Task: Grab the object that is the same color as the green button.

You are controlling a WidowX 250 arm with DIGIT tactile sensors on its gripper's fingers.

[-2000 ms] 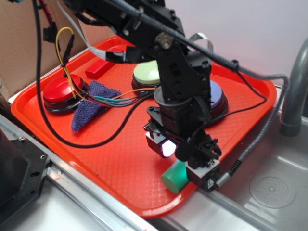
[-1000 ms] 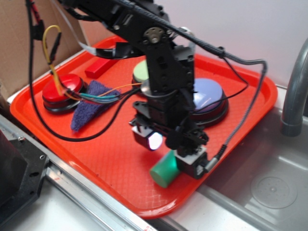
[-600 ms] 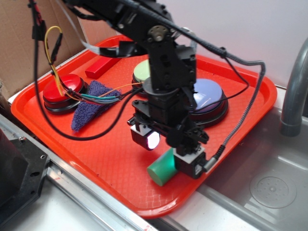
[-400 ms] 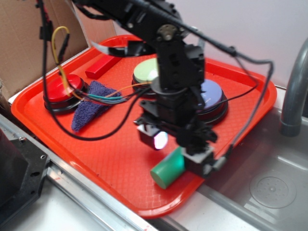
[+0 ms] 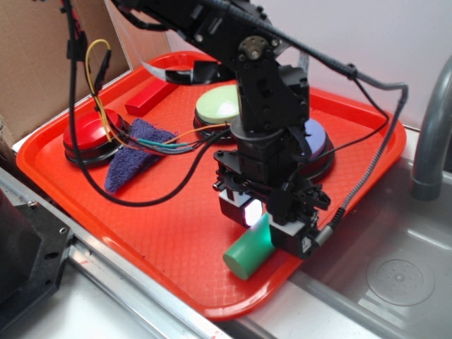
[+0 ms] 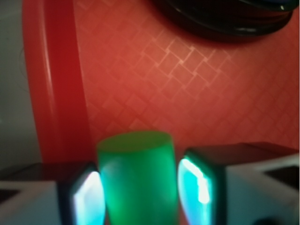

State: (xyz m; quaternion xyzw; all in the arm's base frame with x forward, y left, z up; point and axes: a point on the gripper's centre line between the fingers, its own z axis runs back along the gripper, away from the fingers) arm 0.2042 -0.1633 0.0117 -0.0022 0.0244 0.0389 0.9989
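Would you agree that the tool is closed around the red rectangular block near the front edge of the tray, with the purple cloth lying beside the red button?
Not quite: the tool has the green cylinder between its fingers, not the red block, which lies at the tray's far side. The wrist view shows this. The purple cloth does lie beside the red button.

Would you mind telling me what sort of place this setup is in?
Probably a lab test bench styled as a kitchen sink: a steel sink basin with a grey faucet, a cardboard backdrop, and buttons on a red tray.
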